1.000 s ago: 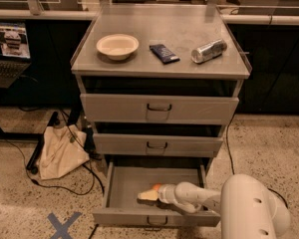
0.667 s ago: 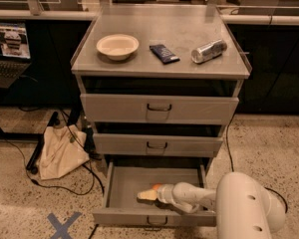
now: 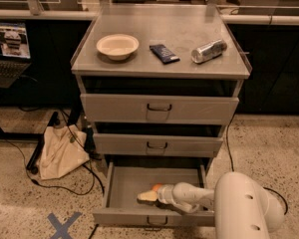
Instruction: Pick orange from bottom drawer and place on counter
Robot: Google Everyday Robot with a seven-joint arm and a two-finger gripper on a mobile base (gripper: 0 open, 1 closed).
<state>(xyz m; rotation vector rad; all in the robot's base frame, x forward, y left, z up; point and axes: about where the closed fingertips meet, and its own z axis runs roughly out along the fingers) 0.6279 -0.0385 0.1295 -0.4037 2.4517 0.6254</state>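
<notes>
The bottom drawer (image 3: 120,185) is pulled out at the foot of the grey cabinet. My white arm reaches into it from the lower right. The gripper (image 3: 148,195) lies low in the drawer's middle with its pale fingertips pointing left. A bit of the orange (image 3: 156,187) shows just behind the fingertips, right against them; most of it is hidden by the gripper. The counter (image 3: 164,31) is the cabinet's flat grey top, far above the gripper.
On the counter sit a cream bowl (image 3: 117,46), a dark blue packet (image 3: 164,53) and a silver can (image 3: 209,51) lying on its side. Two upper drawers (image 3: 158,108) are nearly shut. A beige bag (image 3: 60,152) and cables lie on the floor at left.
The arm's big white body has shifted slightly left and nearer; the gripper stays at the same spot in the drawer by the orange.
</notes>
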